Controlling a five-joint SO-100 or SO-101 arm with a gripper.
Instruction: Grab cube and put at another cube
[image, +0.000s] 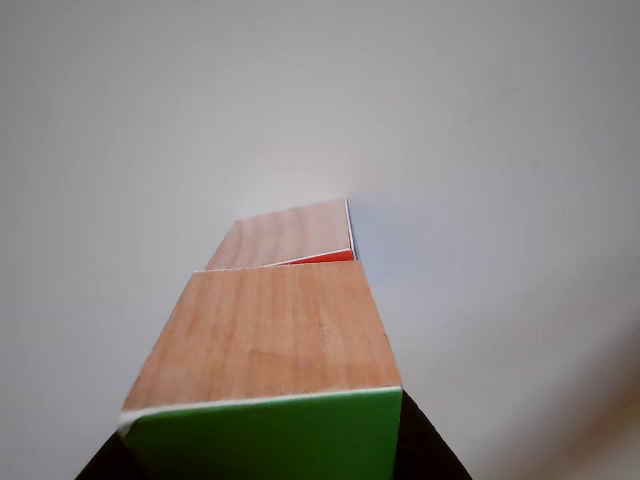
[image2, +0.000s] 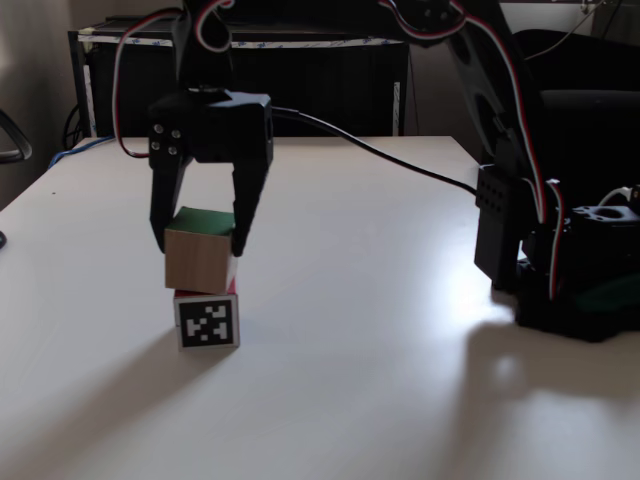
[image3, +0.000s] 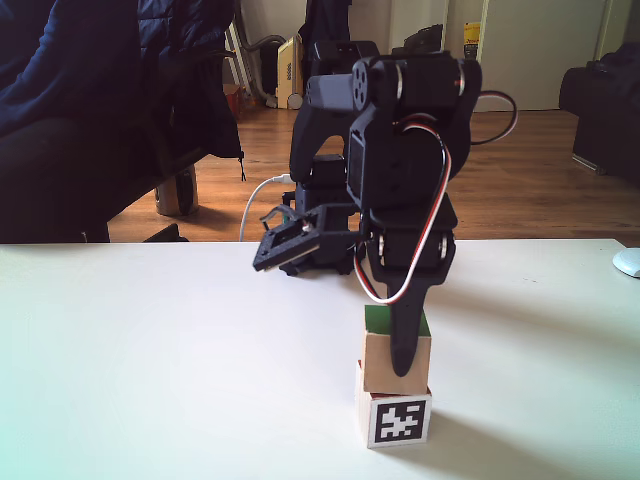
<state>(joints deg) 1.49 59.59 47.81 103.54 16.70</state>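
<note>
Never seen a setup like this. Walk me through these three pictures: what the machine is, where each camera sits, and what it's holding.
It is a small black robot arm on a white table with a two-finger gripper. Two cameras stand still, at different sides of the table. The close-up looks down at the cubes from the gripper above them. The gripper's fingers sit on either side of the green-faced wooden cube, which sits on top of a second cube bearing a black-and-white square marker. In the close-up, the green-faced cube is nearest and a red sliver of the second cube shows behind.

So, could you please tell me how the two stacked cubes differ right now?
The green-faced cube sits on top, between the gripper fingers; the lower cube rests on the table. The lower one shows a black-and-white marker; the upper shows plain wood. Both look similar in size.
</note>
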